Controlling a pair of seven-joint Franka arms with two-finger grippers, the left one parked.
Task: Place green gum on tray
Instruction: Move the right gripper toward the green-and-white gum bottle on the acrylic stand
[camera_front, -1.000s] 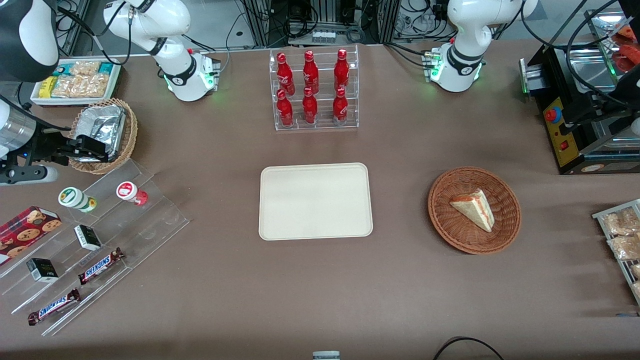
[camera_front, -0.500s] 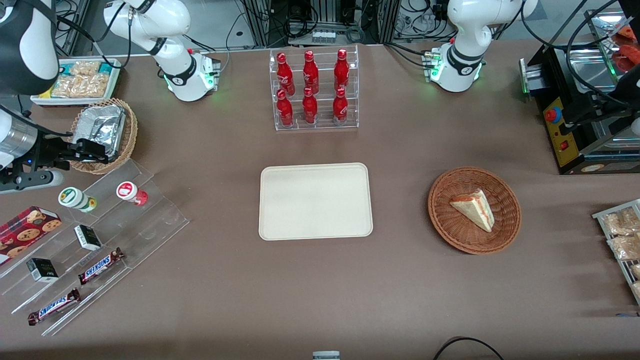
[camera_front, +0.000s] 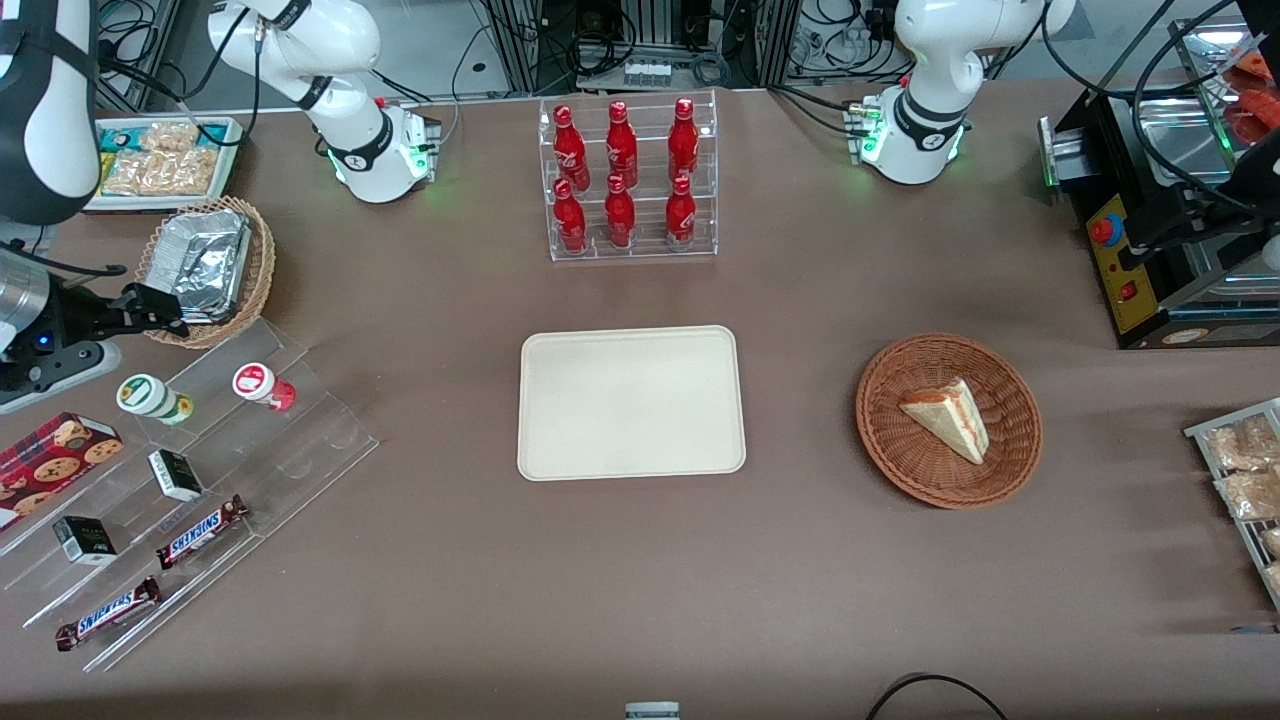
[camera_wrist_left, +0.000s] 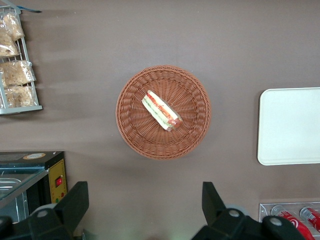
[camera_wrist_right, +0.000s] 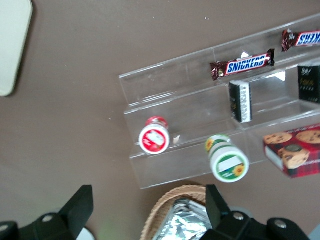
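Note:
The green gum (camera_front: 152, 397), a small bottle with a white lid and a green band, stands on the upper step of a clear acrylic rack (camera_front: 200, 470); it also shows in the right wrist view (camera_wrist_right: 227, 159). My right gripper (camera_front: 158, 310) is open and empty. It hovers at the rim of the foil basket, above the gum and farther from the front camera than it; in the wrist view the gripper (camera_wrist_right: 148, 207) holds nothing. The cream tray (camera_front: 630, 402) lies bare at the table's middle; one corner of the tray shows in the wrist view (camera_wrist_right: 12, 45).
A red-and-white bottle (camera_front: 262, 385) stands near the gum, on the next step down. The rack also holds Snickers bars (camera_front: 200, 532), small black boxes (camera_front: 175, 475) and a cookie box (camera_front: 50, 462). A wicker basket with foil (camera_front: 205, 265) sits under the gripper. A rack of red bottles (camera_front: 625, 180) and a sandwich basket (camera_front: 948, 420) stand elsewhere.
My gripper has drawn back off the foil basket toward the working arm's end of the table, slightly nearer the front camera. Nothing else moved.

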